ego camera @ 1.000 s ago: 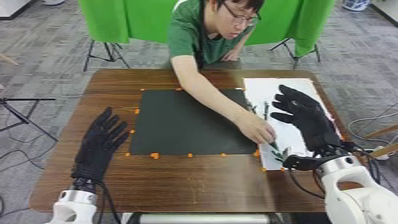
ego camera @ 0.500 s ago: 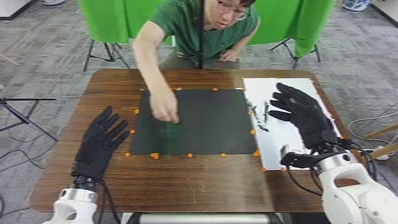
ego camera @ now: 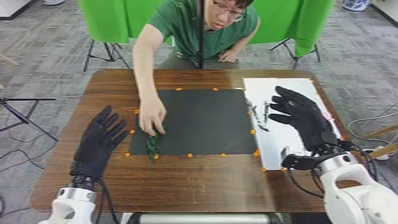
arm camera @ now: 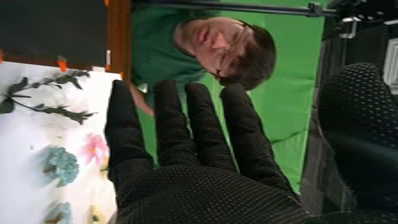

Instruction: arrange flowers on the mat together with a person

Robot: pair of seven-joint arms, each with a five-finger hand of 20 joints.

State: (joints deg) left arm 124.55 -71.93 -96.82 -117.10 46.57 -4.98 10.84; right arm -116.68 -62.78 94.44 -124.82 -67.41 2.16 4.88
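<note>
In the head view my left hand (ego camera: 96, 142) is over the table left of the dark mat (ego camera: 209, 120), its fingers straight. My right hand (ego camera: 306, 117) hovers over the white sheet (ego camera: 282, 159), open and empty. A person's hand (ego camera: 152, 116) holds a green leafy stem (ego camera: 153, 146) at the mat's near left part. Dark sprigs (ego camera: 259, 115) lie on the sheet. In the right wrist view my right hand (arm camera: 209, 192) has straight fingers, with a leafy sprig (arm camera: 40, 107), a pink flower (arm camera: 94, 149) and a blue-green flower (arm camera: 62, 166) on the sheet.
Orange markers (ego camera: 155, 155) line the mat's edges. The person leans over the far edge of the brown table (ego camera: 213, 187), one arm reaching across the mat. A dark vertical pole (ego camera: 201, 37) stands beyond that edge.
The person's hand has gone from the sheet across to the mat, carrying the green stem, then lower toward the mat's near left part. Both my hands have stayed nearly still.
</note>
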